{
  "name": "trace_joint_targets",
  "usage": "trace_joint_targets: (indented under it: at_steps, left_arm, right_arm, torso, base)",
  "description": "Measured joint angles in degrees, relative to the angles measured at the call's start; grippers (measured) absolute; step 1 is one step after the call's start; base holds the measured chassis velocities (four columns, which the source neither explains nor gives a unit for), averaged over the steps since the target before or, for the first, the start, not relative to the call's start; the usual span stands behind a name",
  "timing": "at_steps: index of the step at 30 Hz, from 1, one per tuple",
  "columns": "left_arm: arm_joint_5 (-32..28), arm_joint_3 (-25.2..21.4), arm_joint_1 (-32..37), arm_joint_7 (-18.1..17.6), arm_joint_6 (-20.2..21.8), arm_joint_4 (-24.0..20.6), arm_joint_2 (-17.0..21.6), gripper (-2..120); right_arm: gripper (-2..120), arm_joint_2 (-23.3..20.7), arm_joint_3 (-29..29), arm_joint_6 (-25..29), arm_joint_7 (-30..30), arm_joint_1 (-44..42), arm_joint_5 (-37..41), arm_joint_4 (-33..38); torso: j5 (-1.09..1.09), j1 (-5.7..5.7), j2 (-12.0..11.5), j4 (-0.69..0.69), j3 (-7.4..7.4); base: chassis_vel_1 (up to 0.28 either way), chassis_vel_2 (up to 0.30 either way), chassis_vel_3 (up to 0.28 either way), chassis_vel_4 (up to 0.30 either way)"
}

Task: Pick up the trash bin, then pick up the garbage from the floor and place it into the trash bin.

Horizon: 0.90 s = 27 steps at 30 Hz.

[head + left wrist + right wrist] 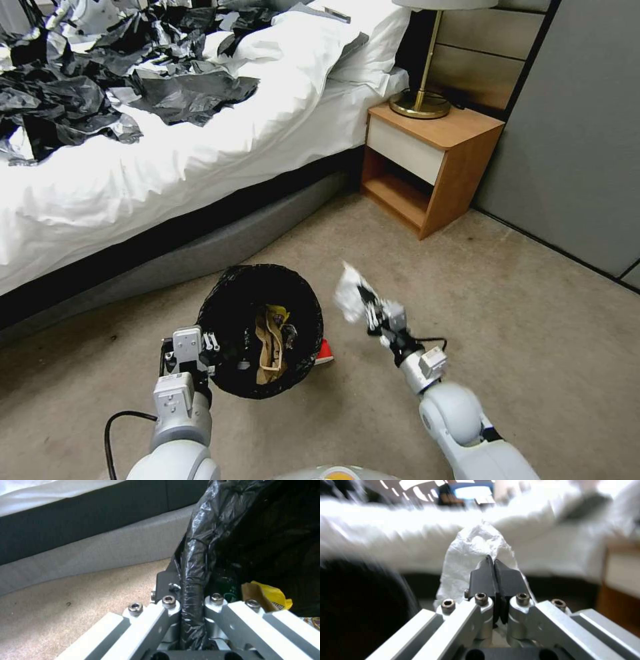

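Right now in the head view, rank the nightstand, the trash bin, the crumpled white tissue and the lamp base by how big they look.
1. nightstand
2. trash bin, nearer the camera, so flattered
3. lamp base
4. crumpled white tissue, pinched in the right gripper; close to the lamp base, so unsure

The left pincer (191, 600) clamps the trash bin (200, 555) rim, yellow wrapper (273, 597) inside.

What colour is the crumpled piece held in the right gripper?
White: the crumpled tissue pinched in the right gripper is plain white, clearest in the right wrist view.
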Motion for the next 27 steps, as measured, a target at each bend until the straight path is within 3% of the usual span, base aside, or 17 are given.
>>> trace_joint_targets:
  at_steps: [5, 7, 13, 18, 27]
  left_arm:
    - [0.1, 0.0, -0.1, 0.0, 0.0, 0.3, 0.0, 0]
    - [0.2, 0.1, -0.2, 0.0, -0.1, 0.5, -0.1, 0]
    - [0.4, 0.4, -0.2, 0.1, -0.1, 0.7, -0.1, 0]
    - [0.4, 0.5, -0.3, 0.1, -0.1, 0.7, -0.1, 0]
    - [0.9, 1.1, -0.1, 0.2, -0.2, 0.5, -0.3, 0]
  right_arm:
    - [0, -0.5, -0.6, 0.4, -2.7, -0.3, 1.9, 7.1]
    - [0, -1.2, -2.0, 0.4, -5.1, -1.6, 3.9, 13.1]
    - [0, -2.4, -4.8, 0.6, -7.0, -4.1, 3.7, 17.0]
    - [0, -3.2, -6.4, 1.3, -7.4, -5.2, 1.5, 15.7]
    - [0, -2.7, -12.8, 0.1, -5.7, -4.0, -0.7, 3.8]
  torso:
    - [0.0, -0.01, 0.0, 0.01, 0.0]
    - [-0.01, 0.0, 0.0, 0.0, 0.0]
    - [0.01, 0.0, 0.0, 0.0, 0.0]
    - [0.0, 0.0, 0.0, 0.0, 0.0]
    - [0.01, 0.0, 0.0, 0.0, 0.0]
  base:
    - [0.0, 0.0, 0.0, 0.0]
    - [0.0, 0.0, 0.0, 0.0]
    - [0.0, 0.0, 0.0, 0.0]
    - [0.0, 0.0, 0.0, 0.0]
    - [0.0, 0.0, 0.0, 0.0]
